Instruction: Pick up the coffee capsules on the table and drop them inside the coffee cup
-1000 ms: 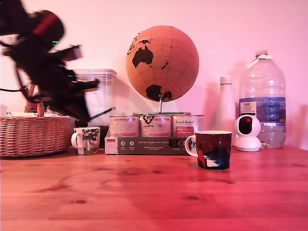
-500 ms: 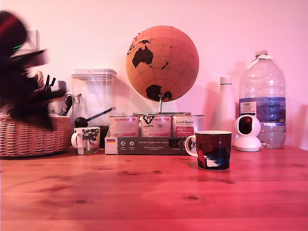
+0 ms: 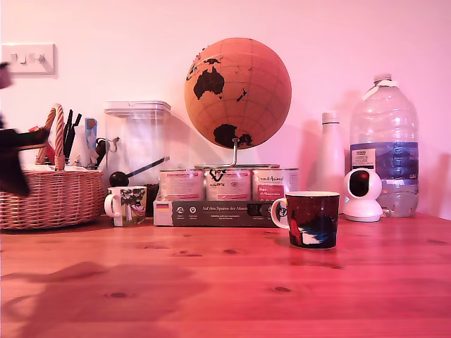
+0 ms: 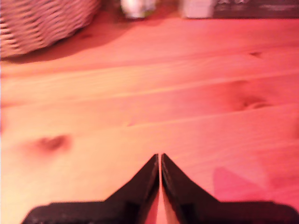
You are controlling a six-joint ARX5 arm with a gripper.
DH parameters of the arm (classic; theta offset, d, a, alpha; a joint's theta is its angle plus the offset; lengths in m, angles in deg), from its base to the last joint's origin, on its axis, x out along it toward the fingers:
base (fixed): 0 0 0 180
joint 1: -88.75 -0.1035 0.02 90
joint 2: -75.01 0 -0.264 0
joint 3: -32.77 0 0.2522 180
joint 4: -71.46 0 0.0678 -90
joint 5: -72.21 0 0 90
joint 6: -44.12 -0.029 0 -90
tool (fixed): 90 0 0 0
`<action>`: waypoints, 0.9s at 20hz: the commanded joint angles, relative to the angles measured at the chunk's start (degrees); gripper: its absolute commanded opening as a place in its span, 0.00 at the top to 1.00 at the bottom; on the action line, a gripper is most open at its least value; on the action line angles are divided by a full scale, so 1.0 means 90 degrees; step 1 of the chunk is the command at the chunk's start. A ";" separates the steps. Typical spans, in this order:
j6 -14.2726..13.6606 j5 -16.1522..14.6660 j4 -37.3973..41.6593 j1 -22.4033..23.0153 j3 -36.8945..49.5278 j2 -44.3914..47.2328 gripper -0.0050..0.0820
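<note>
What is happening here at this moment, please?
A robot arm is at the far left edge of the exterior view, blurred, beside the wicker basket. Its hand is shut with nothing between the fingers, above bare wooden table. The dark coffee cup stands alone toward the exterior view's right, in front of the tins. No coffee capsules can be seen on the table, and the inside of the cup is hidden, so I cannot tell whether they are already in it.

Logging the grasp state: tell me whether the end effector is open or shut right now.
Shut. In the wrist view the end effector has its two dark fingertips pressed together, only a hairline between them, nothing held, above the bare wooden table.
</note>
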 commanded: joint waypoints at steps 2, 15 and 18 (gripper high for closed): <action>0.0136 0.0073 0.0221 -0.0039 0.0525 -0.0457 0.97; 0.0418 0.0102 -0.0272 -0.0032 0.2062 -0.3393 0.97; 0.0415 0.0126 -0.0855 -0.0032 0.2074 -0.4221 0.97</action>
